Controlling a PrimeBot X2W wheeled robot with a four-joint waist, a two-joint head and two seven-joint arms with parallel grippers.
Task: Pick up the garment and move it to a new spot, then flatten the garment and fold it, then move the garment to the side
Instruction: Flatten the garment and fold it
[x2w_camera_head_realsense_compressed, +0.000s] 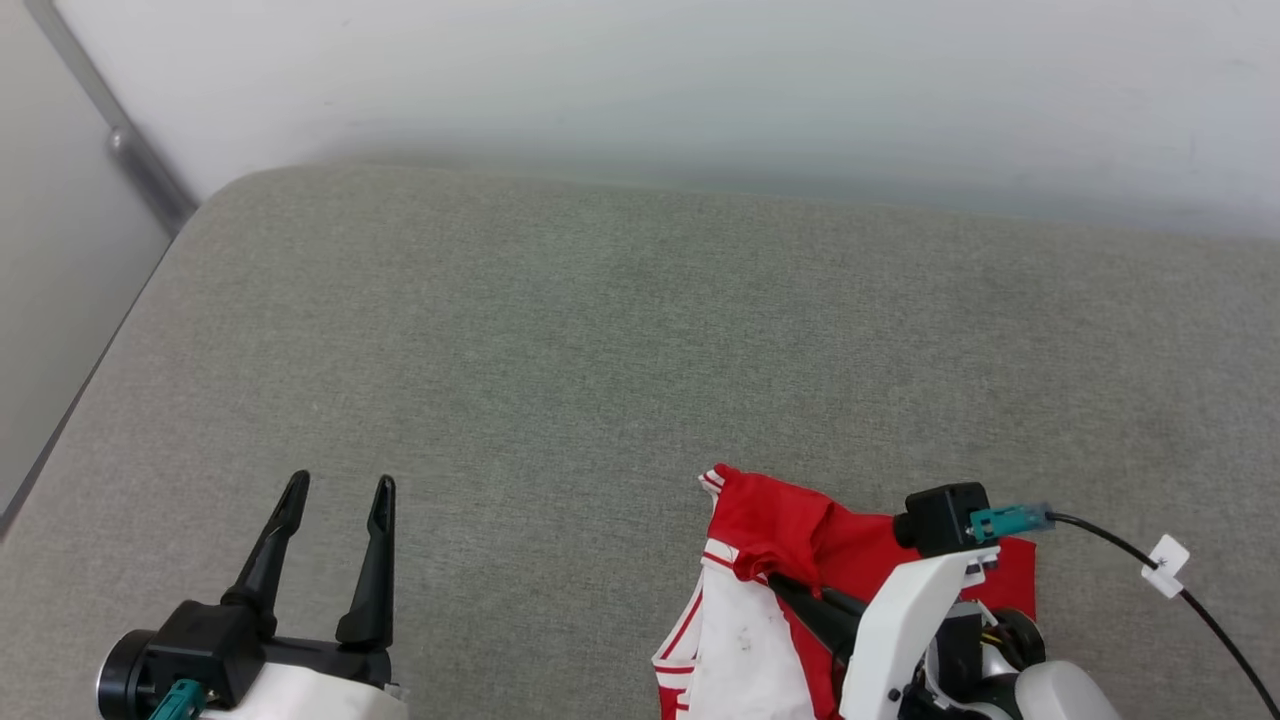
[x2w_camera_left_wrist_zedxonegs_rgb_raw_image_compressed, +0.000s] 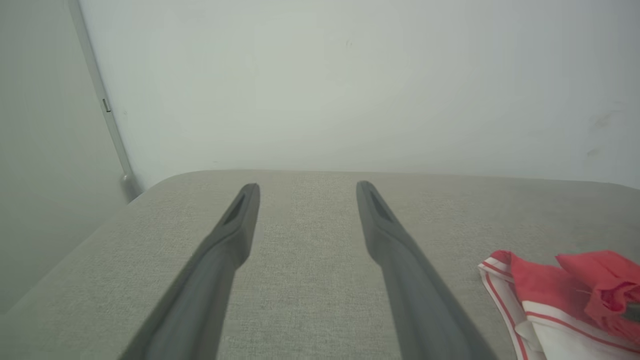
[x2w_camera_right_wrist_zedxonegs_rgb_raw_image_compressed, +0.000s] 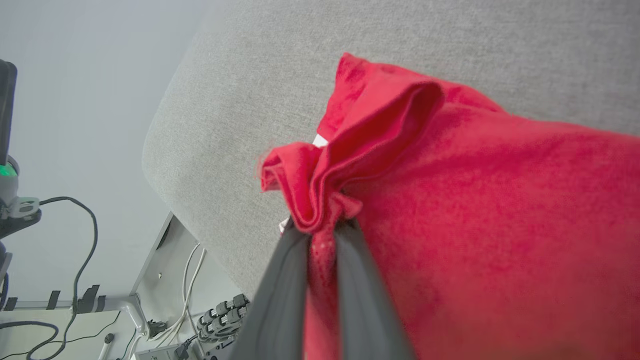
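The garment (x2w_camera_head_realsense_compressed: 770, 545), a red shirt with white striped trim, lies bunched at the near right of the grey table (x2w_camera_head_realsense_compressed: 620, 330). My right gripper (x2w_camera_head_realsense_compressed: 778, 583) is shut on a fold of its red cloth; in the right wrist view the dark fingers (x2w_camera_right_wrist_zedxonegs_rgb_raw_image_compressed: 285, 280) pinch a gathered ridge of the garment (x2w_camera_right_wrist_zedxonegs_rgb_raw_image_compressed: 475, 210). My left gripper (x2w_camera_head_realsense_compressed: 338, 488) stands open at the near left, nothing between its fingers, well apart from the shirt. In the left wrist view, the left gripper (x2w_camera_left_wrist_zedxonegs_rgb_raw_image_compressed: 306, 192) points at bare table, with the garment (x2w_camera_left_wrist_zedxonegs_rgb_raw_image_compressed: 560, 295) at the lower right.
A pale wall (x2w_camera_head_realsense_compressed: 700, 90) runs behind the table's far edge. A metal strip (x2w_camera_head_realsense_compressed: 120, 130) stands at the far left corner. A black cable with a white tag (x2w_camera_head_realsense_compressed: 1165, 565) trails from my right wrist. Cables and a power strip (x2w_camera_right_wrist_zedxonegs_rgb_raw_image_compressed: 200, 325) lie below the table's edge.
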